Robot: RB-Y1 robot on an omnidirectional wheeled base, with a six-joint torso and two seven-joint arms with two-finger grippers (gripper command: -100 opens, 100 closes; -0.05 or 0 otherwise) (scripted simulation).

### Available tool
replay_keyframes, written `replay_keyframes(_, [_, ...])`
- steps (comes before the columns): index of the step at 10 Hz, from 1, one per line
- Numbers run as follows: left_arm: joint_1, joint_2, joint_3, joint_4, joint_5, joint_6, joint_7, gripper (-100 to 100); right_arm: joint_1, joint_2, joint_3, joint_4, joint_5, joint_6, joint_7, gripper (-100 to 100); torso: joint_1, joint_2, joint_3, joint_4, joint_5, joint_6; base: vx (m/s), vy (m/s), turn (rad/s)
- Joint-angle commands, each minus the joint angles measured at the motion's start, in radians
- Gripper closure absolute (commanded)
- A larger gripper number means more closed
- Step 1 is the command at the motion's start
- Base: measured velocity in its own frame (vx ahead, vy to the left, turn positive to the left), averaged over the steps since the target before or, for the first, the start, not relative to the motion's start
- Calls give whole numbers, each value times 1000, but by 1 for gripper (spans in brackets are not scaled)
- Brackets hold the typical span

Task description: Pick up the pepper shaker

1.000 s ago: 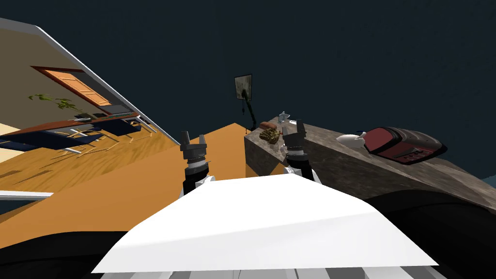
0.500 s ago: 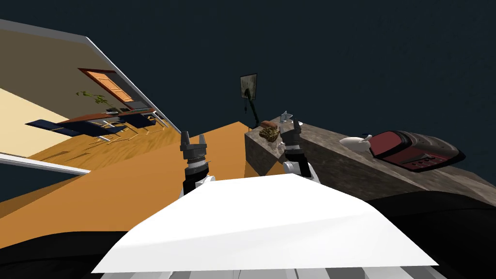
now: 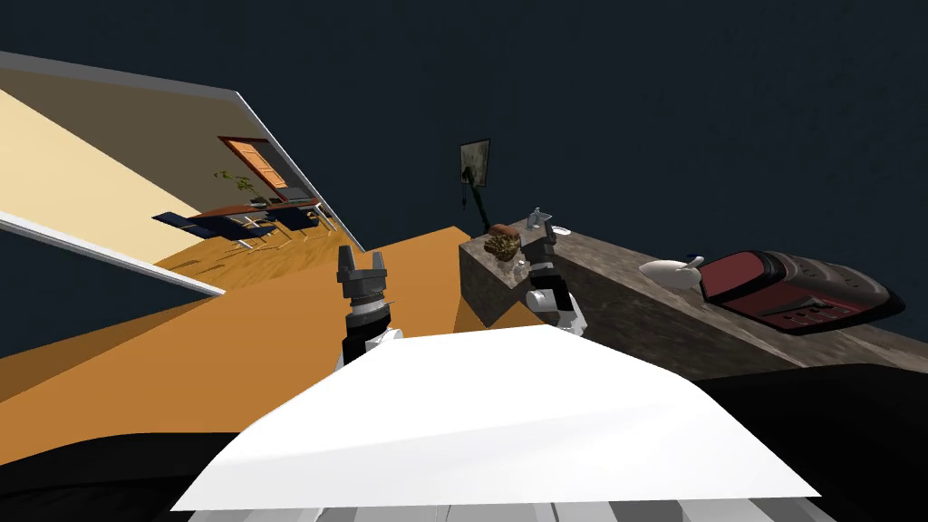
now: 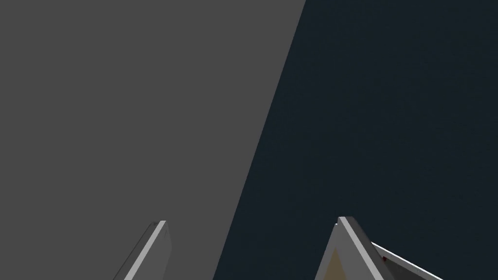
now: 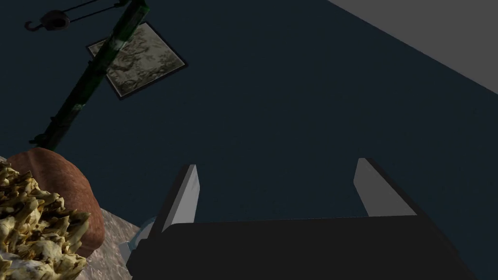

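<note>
Dark blue wall (image 3: 680,109) backs a mottled stone counter (image 3: 616,281), where the right gripper (image 3: 536,246) hovers at the far end with fingers spread wide and empty. One small grey pepper shaker (image 3: 536,217) stands just left of it, ungrasped; closing and lifting look yet to be done. Nearby lie one brown loaf (image 3: 504,233), one yellow clump (image 3: 499,247), one white bowl (image 3: 666,269) and one red appliance (image 3: 797,288). The left gripper (image 3: 362,265), equally wide, hangs over orange floor (image 3: 272,317).
</note>
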Motion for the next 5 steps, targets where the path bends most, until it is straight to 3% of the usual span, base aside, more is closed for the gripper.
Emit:
replay_keyframes(1, [0,0,0,0,0,0,0,0,-38,1,-17,45,-26,31,-45,-100,0,0,0,0,0,0,-95,-69,111])
replay_keyframes(2, [0,0,0,0,0,0,0,0,-72,2,-33,73,-47,61,-75,-100,1,-2,-1,0,0,-1,-132,-95,209])
replay_keyframes(3, [0,0,0,0,0,0,0,0,-77,2,-33,87,-47,61,-81,-100,0,-1,-1,0,0,-1,-102,-83,81])
replay_keyframes(4, [0,0,0,0,0,0,0,0,-116,3,-50,119,-68,91,-119,-100,1,-2,-1,0,0,0,-108,-78,138])
replay_keyframes(5, [0,0,0,0,0,0,0,0,-116,3,-50,132,-68,91,-119,-100,1,-2,-1,-1,0,-1,-85,-54,61])
